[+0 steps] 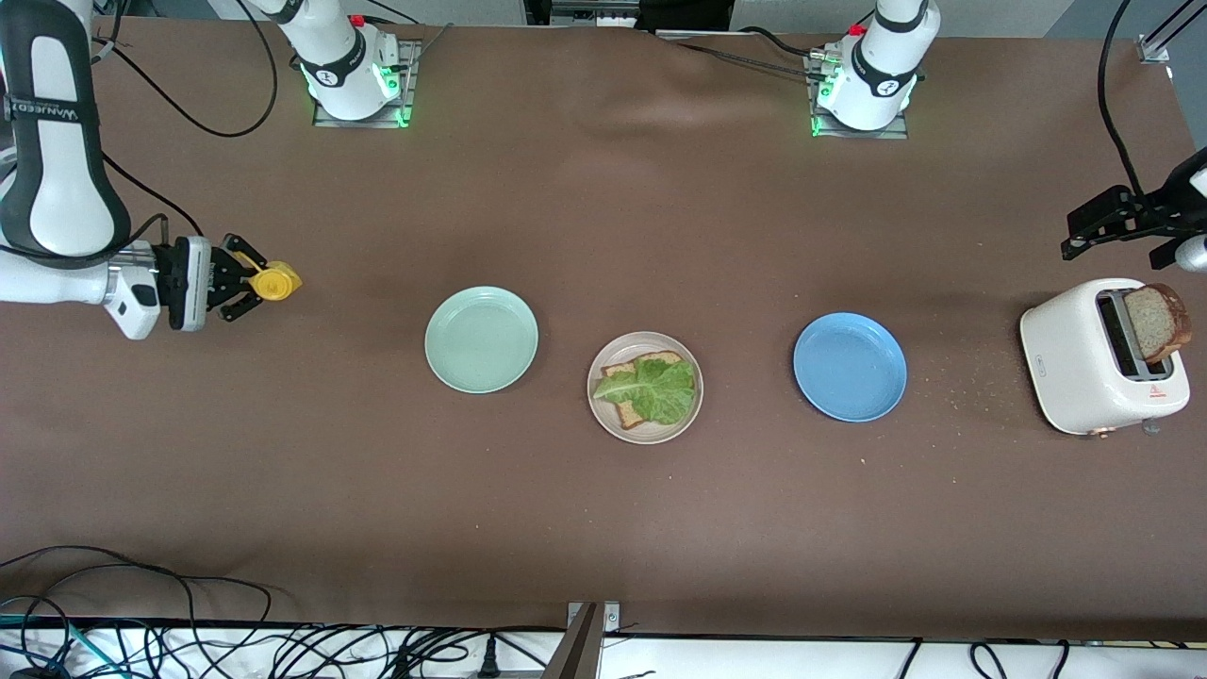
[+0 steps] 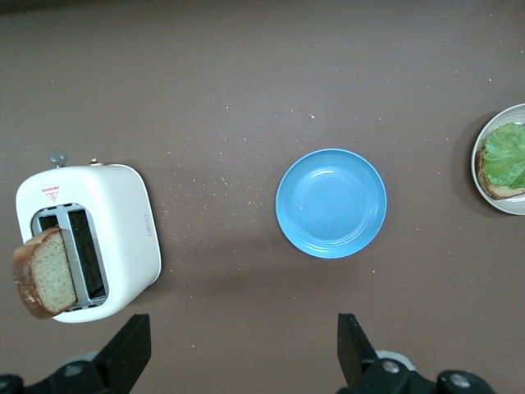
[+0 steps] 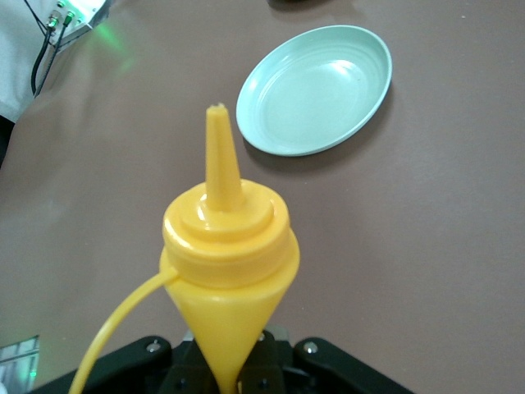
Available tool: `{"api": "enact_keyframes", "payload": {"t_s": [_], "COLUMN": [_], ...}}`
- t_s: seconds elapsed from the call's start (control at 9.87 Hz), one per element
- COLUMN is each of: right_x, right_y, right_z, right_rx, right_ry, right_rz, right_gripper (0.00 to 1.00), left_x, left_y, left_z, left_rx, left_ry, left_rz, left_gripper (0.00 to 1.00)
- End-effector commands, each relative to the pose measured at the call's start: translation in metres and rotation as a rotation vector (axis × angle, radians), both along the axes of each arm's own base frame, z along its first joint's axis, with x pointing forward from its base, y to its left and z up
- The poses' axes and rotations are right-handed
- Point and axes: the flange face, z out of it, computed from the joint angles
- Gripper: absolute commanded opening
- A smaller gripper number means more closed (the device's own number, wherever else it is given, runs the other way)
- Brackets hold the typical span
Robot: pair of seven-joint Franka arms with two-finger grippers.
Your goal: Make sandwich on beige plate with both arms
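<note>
Top slice next: left gripper [image 1: 1084, 236], fingers [image 2: 354, 345] spread, hangs above the toaster [image 1: 1099, 363].
Pinch the bread slice [image 1: 1158, 322] by its crust, lift straight, set it square on the lettuce [image 1: 655, 389] on the beige plate [image 1: 645, 431], at nine o'clock from the toaster; right gripper [image 1: 247, 280], fingers pinching a yellow sauce bottle [image 1: 275, 281], is on the move.

The right arm reaches low over the table near its own end, forearm level, wrist turned sideways. The right gripper [image 1: 253, 280] points toward the table's middle, jaws clamped tight on something yellow. The left arm hangs above its own end of the table, and the left gripper [image 1: 1099, 226] has its jaws spread wide, holding nothing.
</note>
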Motion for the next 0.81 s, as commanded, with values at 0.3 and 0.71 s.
{"api": "enact_keyframes", "payload": {"t_s": [0.3,0.71], "right_x": [-0.039,-0.042], "right_y": [-0.041,-0.038], "right_z": [-0.108,-0.126], "right_rx": [0.287,0.331], "right_ry": [-0.227,-0.269], "right_rz": [0.061,0.062], "right_gripper": [0.0,0.0], "left_x": [0.029,0.026], "left_y": [0.022,0.078], "left_z": [-0.057,-0.072], "left_rx": [0.013,0.004], "left_ry": [0.097,0.123], "left_rz": [0.029,0.111], "left_gripper": [1.0,1.0]}}
